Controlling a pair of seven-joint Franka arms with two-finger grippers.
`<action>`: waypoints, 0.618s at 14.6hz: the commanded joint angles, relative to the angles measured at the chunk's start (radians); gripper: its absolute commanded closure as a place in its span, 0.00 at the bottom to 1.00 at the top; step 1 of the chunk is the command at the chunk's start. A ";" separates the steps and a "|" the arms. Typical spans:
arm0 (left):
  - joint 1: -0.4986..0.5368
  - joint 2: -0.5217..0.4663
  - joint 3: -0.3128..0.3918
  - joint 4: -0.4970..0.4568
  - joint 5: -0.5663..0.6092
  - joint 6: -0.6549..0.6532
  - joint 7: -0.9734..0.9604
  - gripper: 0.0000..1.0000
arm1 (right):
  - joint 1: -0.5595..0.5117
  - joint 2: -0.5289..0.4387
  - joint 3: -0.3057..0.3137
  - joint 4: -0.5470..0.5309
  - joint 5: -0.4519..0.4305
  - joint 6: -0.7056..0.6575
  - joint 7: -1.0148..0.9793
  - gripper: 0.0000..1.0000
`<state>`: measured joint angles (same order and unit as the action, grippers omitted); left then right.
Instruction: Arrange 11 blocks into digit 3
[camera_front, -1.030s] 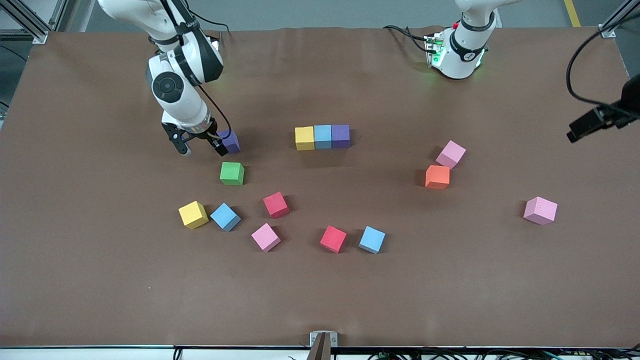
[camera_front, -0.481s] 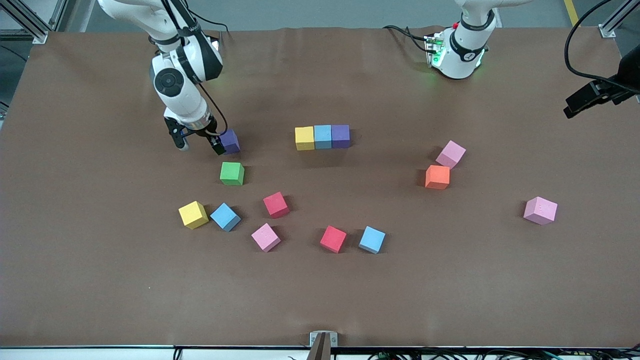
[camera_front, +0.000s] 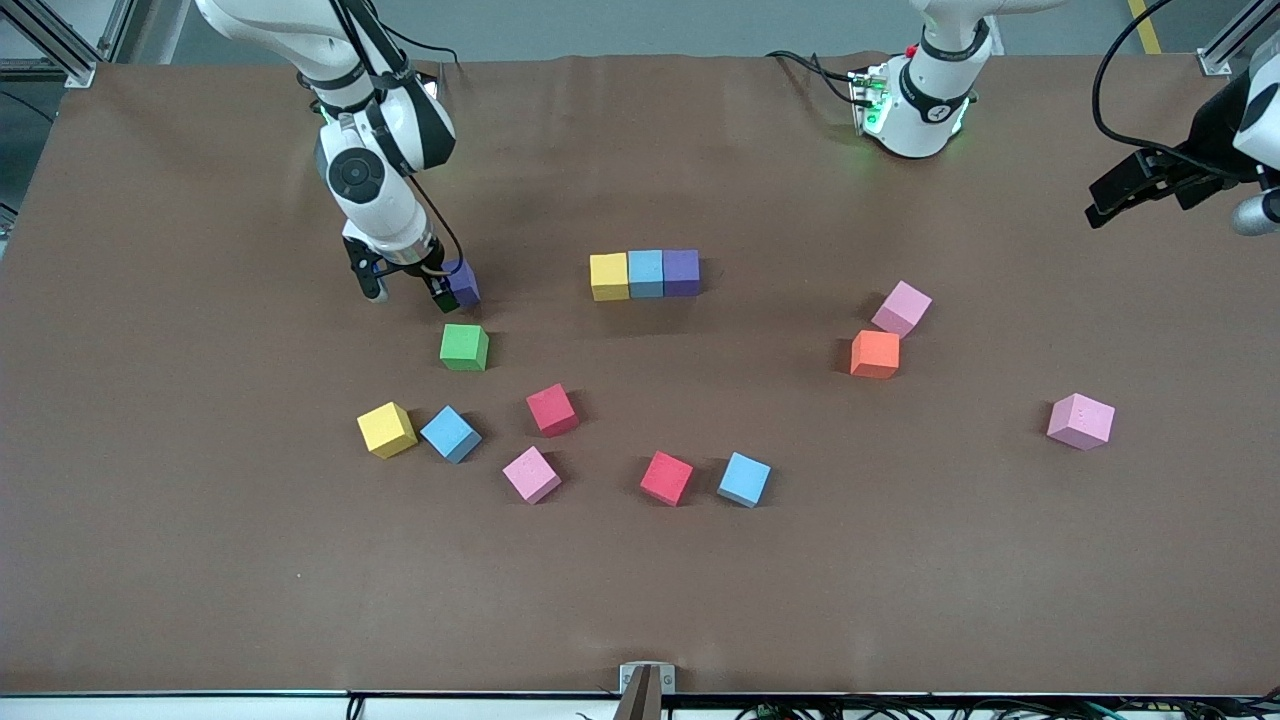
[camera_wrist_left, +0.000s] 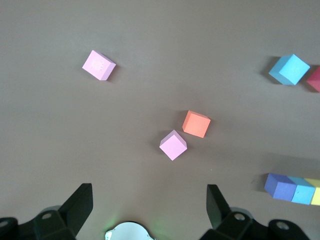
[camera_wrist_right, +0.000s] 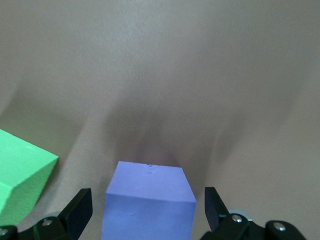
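1. Bar of three touching blocks near mid-table, farther from the front camera than most loose ones: yellow bar cube (camera_front: 609, 277) toward the right arm's end, blue bar cube (camera_front: 645, 273) in the middle, purple bar cube (camera_front: 681, 272) toward the left arm's end. Rest of the digit 3 not yet built.
2. Right gripper (camera_front: 405, 287) down at the loose purple cube (camera_front: 464, 282), toward the right arm's end of the table. Jaws spread, not yet pinching.
3. Seen only in the right wrist view: that cube sitting between the two fingers (camera_wrist_right: 80, 207), with a gap showing on each side. In the front view the cube appears merely beside one finger, partly covered by it.
4. Green cube (camera_front: 464, 347) just nearer the front camera than the loose purple cube. Cut off at the edge in the right wrist view.
5. Nearer the front camera, a scatter: yellow cube (camera_front: 386, 430) beside a blue cube (camera_front: 450, 433), a red cube (camera_front: 552, 409), a pink cube (camera_front: 531, 474), a second red cube (camera_front: 666, 478) beside a second blue cube (camera_front: 744, 479).
6. Toward the left arm's end: orange cube (camera_front: 875, 354) nearly touching a tilted pink cube (camera_front: 902, 308); a lone pink cube (camera_front: 1080, 421) well apart.
7. Left gripper (camera_wrist_left: 148, 210) waiting high over the left arm's end of the table, jaws spread wide, holding nothing. Partly cut off at the edge of the front view.
8. Seen from the left wrist: orange and pink pair below the gripper, bar clipped at the edge with only a sliver of yellow.
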<state>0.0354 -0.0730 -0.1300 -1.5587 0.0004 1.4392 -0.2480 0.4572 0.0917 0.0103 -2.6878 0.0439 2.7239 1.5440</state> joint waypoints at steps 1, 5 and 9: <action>-0.008 -0.011 0.006 -0.021 -0.017 0.021 0.085 0.00 | 0.009 -0.007 0.005 -0.017 -0.006 0.017 0.031 0.30; -0.005 -0.007 0.007 -0.012 -0.010 0.020 0.098 0.00 | 0.023 -0.009 0.010 0.009 -0.006 -0.022 0.015 0.98; -0.006 0.009 0.007 -0.009 0.009 0.021 0.098 0.00 | 0.081 -0.018 0.017 0.118 -0.004 -0.195 -0.091 0.99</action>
<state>0.0290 -0.0709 -0.1265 -1.5681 0.0003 1.4503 -0.1709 0.5211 0.0921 0.0210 -2.6240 0.0426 2.6065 1.5088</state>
